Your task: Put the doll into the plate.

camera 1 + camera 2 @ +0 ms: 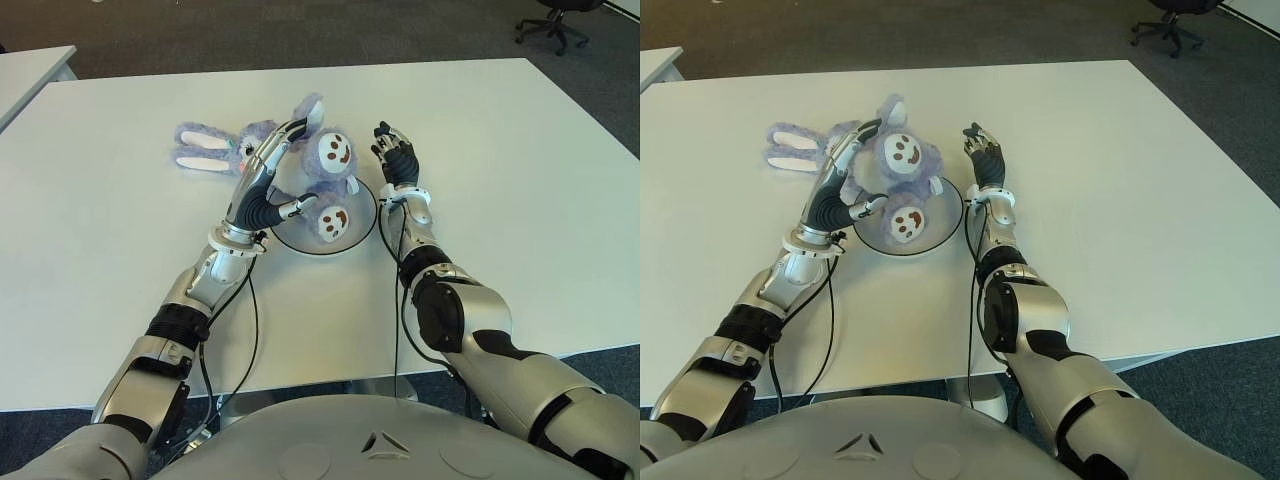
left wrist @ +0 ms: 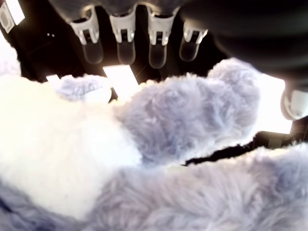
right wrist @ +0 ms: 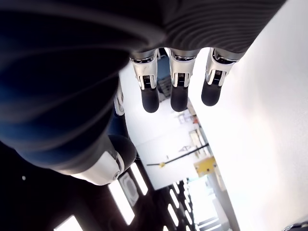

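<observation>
The doll (image 1: 335,155) is a fluffy purple bunny with brown marks on its white foot soles. One of its feet lies over the round grey plate (image 1: 300,243), while its long ears (image 1: 205,150) trail onto the table to the left. My left hand (image 1: 278,165) lies against the doll's left side with its fingers stretched straight along the head and the thumb out towards a foot, open. In the left wrist view the fur (image 2: 183,130) fills the space under the palm. My right hand (image 1: 395,150) stands just right of the plate, open, holding nothing.
The white table (image 1: 520,180) stretches wide on both sides of the plate. Black cables hang from both forearms. A second table corner (image 1: 30,70) shows at the far left and an office chair (image 1: 555,20) on the carpet at the far right.
</observation>
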You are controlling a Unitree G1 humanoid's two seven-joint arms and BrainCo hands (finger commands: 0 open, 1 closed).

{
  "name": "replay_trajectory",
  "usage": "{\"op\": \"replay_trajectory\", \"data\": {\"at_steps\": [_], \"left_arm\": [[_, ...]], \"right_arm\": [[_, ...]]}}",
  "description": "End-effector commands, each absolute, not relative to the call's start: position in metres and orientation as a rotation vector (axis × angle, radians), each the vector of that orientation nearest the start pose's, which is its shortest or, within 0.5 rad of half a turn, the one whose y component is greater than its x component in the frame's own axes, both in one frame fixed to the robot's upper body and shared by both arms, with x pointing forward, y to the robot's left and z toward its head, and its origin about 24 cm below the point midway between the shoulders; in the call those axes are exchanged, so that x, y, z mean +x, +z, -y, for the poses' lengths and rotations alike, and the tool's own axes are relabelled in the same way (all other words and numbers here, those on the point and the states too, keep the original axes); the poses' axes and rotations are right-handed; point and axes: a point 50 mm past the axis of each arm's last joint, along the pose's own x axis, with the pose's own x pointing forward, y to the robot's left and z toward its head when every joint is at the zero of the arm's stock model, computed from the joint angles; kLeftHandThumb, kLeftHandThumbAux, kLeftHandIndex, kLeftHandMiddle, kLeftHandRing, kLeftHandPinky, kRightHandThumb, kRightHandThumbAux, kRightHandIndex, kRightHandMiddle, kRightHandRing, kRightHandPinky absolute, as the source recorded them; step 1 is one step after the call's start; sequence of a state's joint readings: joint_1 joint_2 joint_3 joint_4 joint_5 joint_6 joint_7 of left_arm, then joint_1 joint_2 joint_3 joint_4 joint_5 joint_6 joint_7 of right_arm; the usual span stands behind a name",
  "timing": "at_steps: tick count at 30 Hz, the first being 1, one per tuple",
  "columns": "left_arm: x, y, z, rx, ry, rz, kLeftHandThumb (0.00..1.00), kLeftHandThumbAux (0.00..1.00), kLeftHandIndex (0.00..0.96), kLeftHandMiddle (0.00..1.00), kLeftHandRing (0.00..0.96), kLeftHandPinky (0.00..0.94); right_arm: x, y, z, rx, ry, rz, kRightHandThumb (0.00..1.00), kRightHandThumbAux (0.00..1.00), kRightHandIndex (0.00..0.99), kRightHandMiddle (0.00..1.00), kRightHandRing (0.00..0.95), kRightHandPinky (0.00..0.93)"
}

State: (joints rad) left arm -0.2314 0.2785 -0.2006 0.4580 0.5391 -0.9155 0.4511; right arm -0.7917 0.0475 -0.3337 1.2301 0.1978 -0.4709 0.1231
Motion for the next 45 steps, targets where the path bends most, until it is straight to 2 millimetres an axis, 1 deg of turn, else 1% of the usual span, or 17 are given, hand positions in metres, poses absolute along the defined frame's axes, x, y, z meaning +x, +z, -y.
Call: {"op": "replay_trajectory", "data": {"at_steps": [1,14,16,20,31,37,38,45], "left_arm": [[0.238,0.020,-0.142,0.544,-0.193,0.561,0.227,0.272,0.000,0.093,0.071,0.000],[0.239,0.021,-0.146,0.545,-0.181,0.564,0.214,0.253,0.000,0.082,0.057,0.006],[0.239,0.021,-0.147,0.542,-0.181,0.563,0.191,0.231,0.000,0.069,0.045,0.013],[0.239,0.021,-0.149,0.533,-0.176,0.573,0.164,0.220,0.000,0.055,0.031,0.024],[0.241,0.022,-0.155,0.545,-0.130,0.618,0.125,0.211,0.000,0.030,0.012,0.022],[0.242,0.021,-0.160,0.544,-0.097,0.613,0.105,0.206,0.000,0.038,0.017,0.014],[0.242,0.020,-0.162,0.540,-0.087,0.609,0.090,0.210,0.000,0.042,0.019,0.003],[0.242,0.019,-0.166,0.517,-0.046,0.586,0.067,0.223,0.000,0.058,0.032,0.001]], "right_arm": [[0.341,-0.001,0.119,0.386,-0.022,-0.181,0.686,0.738,0.396,0.100,0.074,0.080],[0.341,-0.001,0.119,0.379,-0.022,-0.178,0.685,0.739,0.396,0.105,0.077,0.076],[0.341,-0.001,0.119,0.381,-0.021,-0.178,0.685,0.739,0.396,0.101,0.073,0.076],[0.342,0.000,0.119,0.383,-0.020,-0.177,0.685,0.739,0.396,0.100,0.075,0.080],[0.342,-0.001,0.119,0.387,-0.021,-0.180,0.686,0.738,0.396,0.105,0.080,0.089],[0.342,-0.001,0.119,0.384,-0.022,-0.181,0.686,0.738,0.396,0.108,0.080,0.080],[0.342,-0.001,0.119,0.383,-0.022,-0.180,0.685,0.739,0.396,0.106,0.077,0.079],[0.342,-0.001,0.120,0.381,-0.022,-0.180,0.685,0.738,0.396,0.107,0.077,0.078]]}}
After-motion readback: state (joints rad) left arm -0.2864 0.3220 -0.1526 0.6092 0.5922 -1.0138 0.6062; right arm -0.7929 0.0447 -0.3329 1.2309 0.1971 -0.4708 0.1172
